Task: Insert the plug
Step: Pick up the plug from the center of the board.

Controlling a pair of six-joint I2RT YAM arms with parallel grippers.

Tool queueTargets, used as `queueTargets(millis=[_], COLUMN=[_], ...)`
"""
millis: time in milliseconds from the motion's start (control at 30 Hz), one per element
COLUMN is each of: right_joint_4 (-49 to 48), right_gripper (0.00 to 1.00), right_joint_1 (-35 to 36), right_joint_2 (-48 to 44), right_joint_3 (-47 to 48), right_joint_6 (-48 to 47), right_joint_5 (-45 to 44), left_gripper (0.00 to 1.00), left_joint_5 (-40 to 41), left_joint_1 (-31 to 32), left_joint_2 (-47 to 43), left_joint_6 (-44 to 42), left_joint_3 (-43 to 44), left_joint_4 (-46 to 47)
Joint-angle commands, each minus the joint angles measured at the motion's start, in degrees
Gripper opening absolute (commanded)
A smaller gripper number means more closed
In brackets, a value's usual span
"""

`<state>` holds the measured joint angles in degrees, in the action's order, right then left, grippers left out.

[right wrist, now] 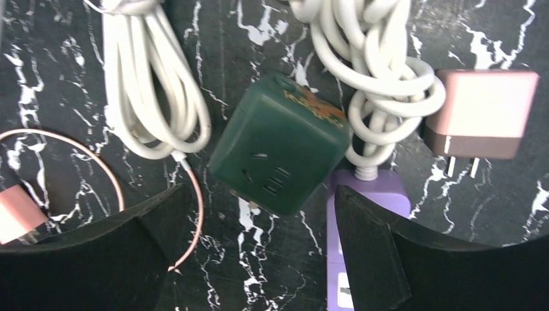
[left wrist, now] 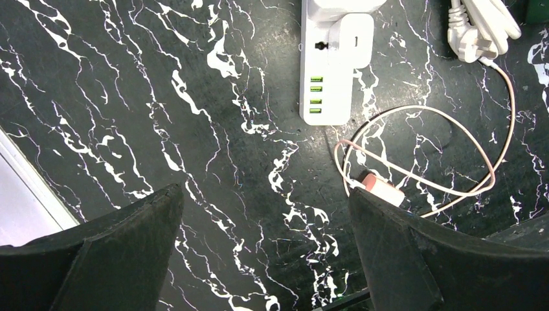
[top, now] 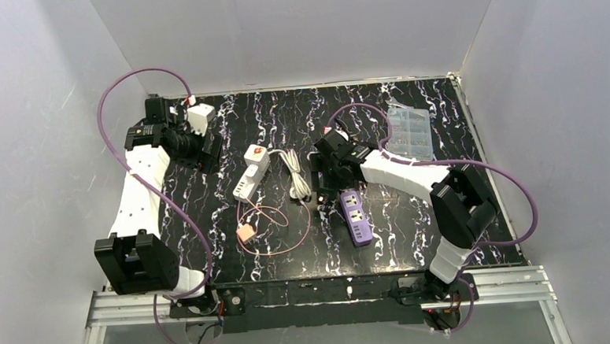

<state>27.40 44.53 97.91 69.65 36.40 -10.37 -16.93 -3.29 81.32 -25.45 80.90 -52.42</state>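
Two fingers of my right claw (right wrist: 257, 191) stood well apart and clamped on nothing. The green cube (right wrist: 278, 152) lay on the table (right wrist: 259, 272) just under the gap, turned askew, its socket face looking up at me.

Out from there, at 2 o'clock in my wrist view, lay the pink plug (right wrist: 485, 113). It was flat on the table and apart from the cube, with a coil of white cable (right wrist: 369, 78) between the two. Its two prongs pointed to 6 o'clock, so its line of insertion ran 12 to 6.

At 5 o'clock, right at the coil's lower end, began the purple strip (right wrist: 375, 188), which ran on toward 6 o'clock under my right finger.

I judged the pink plug to be the thing to insert and the purple strip its likely home, though the task named neither. If so, my gap was centred on the wrong thing and had to shift toward 2 o'clock, where my fingers could close on the plug's 3 and 9 o'clock faces and leave the prongs free. Whether the cube carried prongs of its own underneath, I could not tell.

My left claw (left wrist: 264, 191), likewise agape and empty, hung over the table far off at 9 o'clock in the overhead view, with a white strip (left wrist: 327, 78) at 4 o'clock of it. The right arm was plainly the nearer.
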Motion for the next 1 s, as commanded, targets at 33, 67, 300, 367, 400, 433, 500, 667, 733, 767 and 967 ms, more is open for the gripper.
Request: queueTargets(millis=[33,67,300,367,400,433,500,667,733,767,967], right_joint_4=[2.76,2.08,0.48,0.85,0.97,0.99,0.5,-1.35,-3.16,-4.04,-6.65], right_gripper=[0.9,0.9,0.85,0.84,0.83,0.82,0.76,0.54,0.47,0.43,0.4], right_joint_1=[0.4,0.39,0.55,0.55,0.55,0.55,0.55,0.55,0.55,0.55,0.55], right_joint_2=[-0.15,0.28,7.14,8.27,8.52,8.6,8.28,6.04,4.24,3.17,-3.87], right_joint_3=[0.67,0.52,4.64,5.39,5.56,5.52,5.04,3.64,2.79,2.49,2.74], right_joint_6=[-0.28,-0.4,-0.36,-0.61,-0.89,-1.09,-1.09,-0.86,-0.97,-1.08,-4.71], right_joint_5=[-3.91,-4.42,-3.83,-4.03,-4.06,-3.97,-3.51,-0.97,0.19,0.73,6.86], left_gripper=[0.98,0.98,0.98,0.98,0.98,0.98,0.98,0.98,0.98,0.98,0.98], left_joint_5=[-1.0,-1.0,-0.65,-0.65,-0.84,-1.07,-1.67,-2.88,-3.21,-3.39,-7.52], left_joint_1=[0.02,0.02,0.03,0.03,0.04,-0.04,0.03,0.03,0.04,0.04,0.02], left_joint_2=[-2.26,-2.22,-2.91,-3.01,-2.97,-2.93,-2.79,-2.34,-2.26,-2.27,-3.14], left_joint_6=[-0.38,-0.33,-0.67,-0.8,-0.77,-0.74,-0.74,-0.37,-0.15,-0.16,0.79], left_joint_3=[-0.74,-0.7,-1.04,-1.18,-1.19,-1.16,-1.23,-1.0,-0.77,-0.64,0.38], left_joint_4=[0.0,0.04,0.09,0.09,0.02,0.05,0.04,0.06,0.05,-0.02,-0.53])
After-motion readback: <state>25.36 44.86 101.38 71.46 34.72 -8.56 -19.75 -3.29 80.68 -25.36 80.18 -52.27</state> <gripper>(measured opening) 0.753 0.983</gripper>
